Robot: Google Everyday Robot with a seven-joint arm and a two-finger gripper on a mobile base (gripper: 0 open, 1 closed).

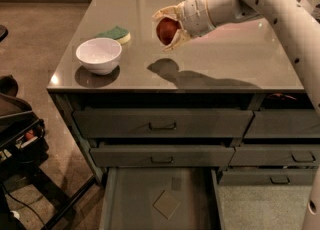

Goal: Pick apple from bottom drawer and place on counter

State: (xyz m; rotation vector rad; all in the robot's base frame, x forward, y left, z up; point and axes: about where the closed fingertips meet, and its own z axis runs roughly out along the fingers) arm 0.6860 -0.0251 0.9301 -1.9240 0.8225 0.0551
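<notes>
Where the claw (163, 30) hangs: above the table (240, 56), right of the bowl (98, 55).
Grip: loosening round the apple (168, 29), raised clear for setting down.

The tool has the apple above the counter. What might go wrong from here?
1. The tool holds the apple above the counter, with its shadow on the surface below. Released from there, the round fruit may roll off the front edge toward the open bottom drawer.
2. The white bowl and sponge sit further left in view. A leftward placement might knock them.
</notes>
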